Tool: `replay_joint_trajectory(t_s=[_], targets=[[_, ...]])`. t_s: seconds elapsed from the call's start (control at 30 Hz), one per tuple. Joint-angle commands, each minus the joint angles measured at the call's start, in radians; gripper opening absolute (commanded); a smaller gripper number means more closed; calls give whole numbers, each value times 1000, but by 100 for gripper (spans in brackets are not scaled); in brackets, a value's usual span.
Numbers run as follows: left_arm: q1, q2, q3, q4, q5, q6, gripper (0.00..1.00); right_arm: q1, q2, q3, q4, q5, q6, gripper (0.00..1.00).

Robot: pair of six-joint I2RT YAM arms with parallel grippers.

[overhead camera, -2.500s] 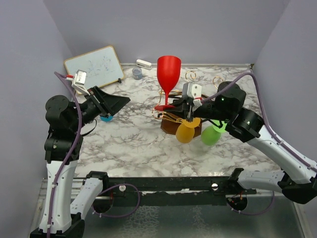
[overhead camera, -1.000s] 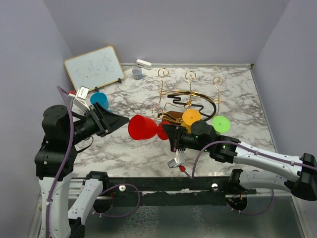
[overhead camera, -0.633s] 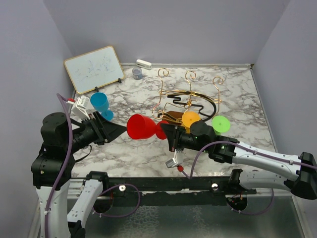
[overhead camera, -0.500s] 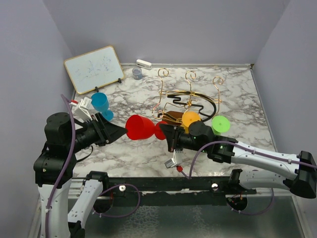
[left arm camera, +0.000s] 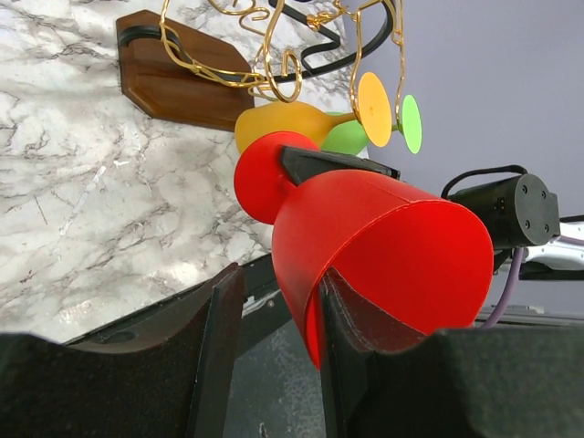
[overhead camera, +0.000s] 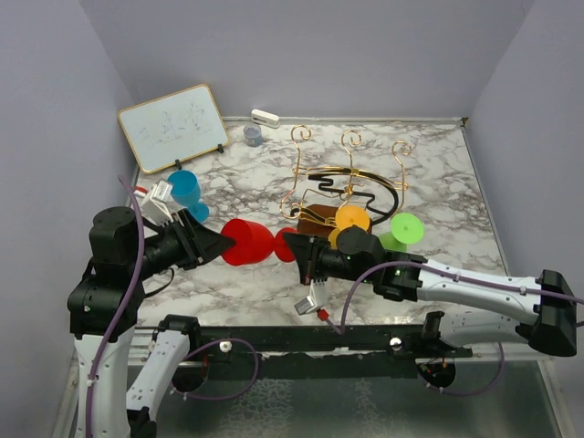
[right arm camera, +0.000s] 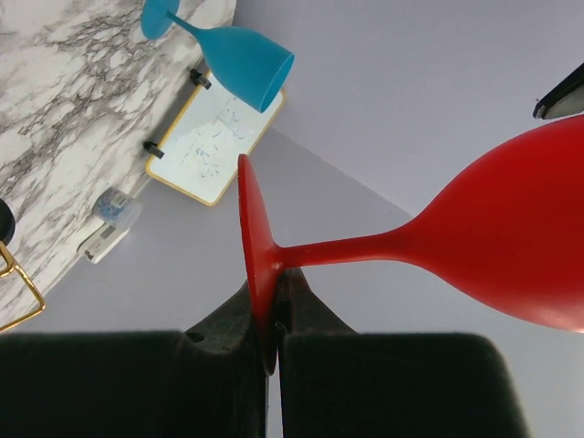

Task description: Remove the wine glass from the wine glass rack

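The red wine glass (overhead camera: 246, 242) lies sideways in the air, left of the wine glass rack (overhead camera: 351, 178). My right gripper (overhead camera: 294, 246) is shut on the edge of its round foot (right arm camera: 251, 228). The bowl (left arm camera: 383, 246) points at my left gripper (overhead camera: 224, 245). That gripper stands open astride the bowl's rim, one finger (left arm camera: 342, 310) inside the bowl and the other finger (left arm camera: 214, 319) outside with a gap. The rack's gold wire arms rise from a brown wooden base (left arm camera: 173, 78). An orange glass (overhead camera: 351, 219) and a green glass (overhead camera: 401, 228) hang on the rack.
A blue wine glass (overhead camera: 185, 190) stands at the left, in front of a small whiteboard (overhead camera: 173, 123). A grey roll (overhead camera: 253, 135) and a white block (overhead camera: 265, 117) sit at the back wall. The right arm (overhead camera: 456, 283) stretches across the table's front.
The right gripper carried the red glass lower and a little left. The left gripper closed in until the bowl's rim came between its fingers, and its jaws narrowed slightly.
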State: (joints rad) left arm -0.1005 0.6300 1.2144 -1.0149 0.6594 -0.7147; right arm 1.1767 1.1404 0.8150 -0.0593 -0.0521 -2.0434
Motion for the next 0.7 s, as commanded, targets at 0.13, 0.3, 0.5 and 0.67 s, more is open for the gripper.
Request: replay_joint_trajectory(t_s=[0.13,0.3,0.5,0.67], targets=[[-3,-8,17,-11,-60,20,1,37,19,45,66,45,30,1],[-4,-1,68,-28,-106,17,0,38,-1,25,80,52,57,20],[-4,5,291,19,-200,-22,0,41,-47,0,92,50,97,42],[-4,38,465,75,-279,-53,0,44,-74,-5,88,49,128,43]])
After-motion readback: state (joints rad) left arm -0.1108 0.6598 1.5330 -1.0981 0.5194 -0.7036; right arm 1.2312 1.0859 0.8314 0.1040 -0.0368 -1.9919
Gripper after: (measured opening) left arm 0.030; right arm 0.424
